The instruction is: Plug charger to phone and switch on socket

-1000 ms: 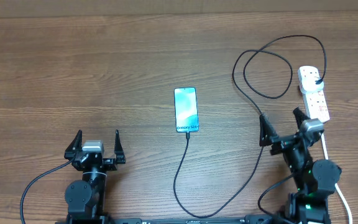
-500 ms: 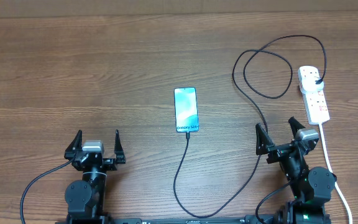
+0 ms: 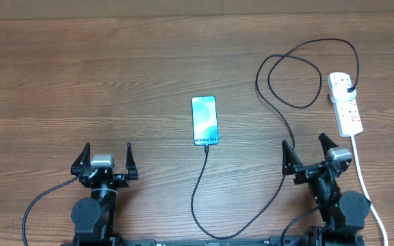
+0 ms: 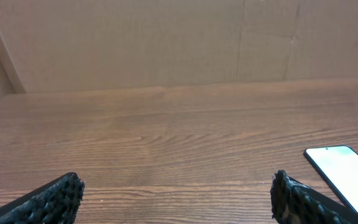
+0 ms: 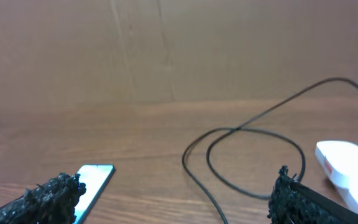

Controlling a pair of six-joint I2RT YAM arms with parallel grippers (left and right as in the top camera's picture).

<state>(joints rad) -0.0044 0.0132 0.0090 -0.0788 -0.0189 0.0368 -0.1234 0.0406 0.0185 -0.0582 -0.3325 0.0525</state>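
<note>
Left wrist view: phone (image 4: 345, 175) cut off at 4 o'clock; right wrist view: socket (image 5: 344, 163) cut off at 4 o'clock, phone's near end hidden behind a finger (image 5: 48, 196) at 8 o'clock; overhead: socket switches (image 3: 348, 109) too small to read; charger (image 3: 201, 174) tip's seating unclear.

Just a big brown wood-grain table (image 3: 81, 68) with grain lines running left to right, backed on the far side by a plain tan board-like wall (image 4: 135, 43) with a couple of vertical seams and a slanted edge far left, all under soft, even light.
</note>
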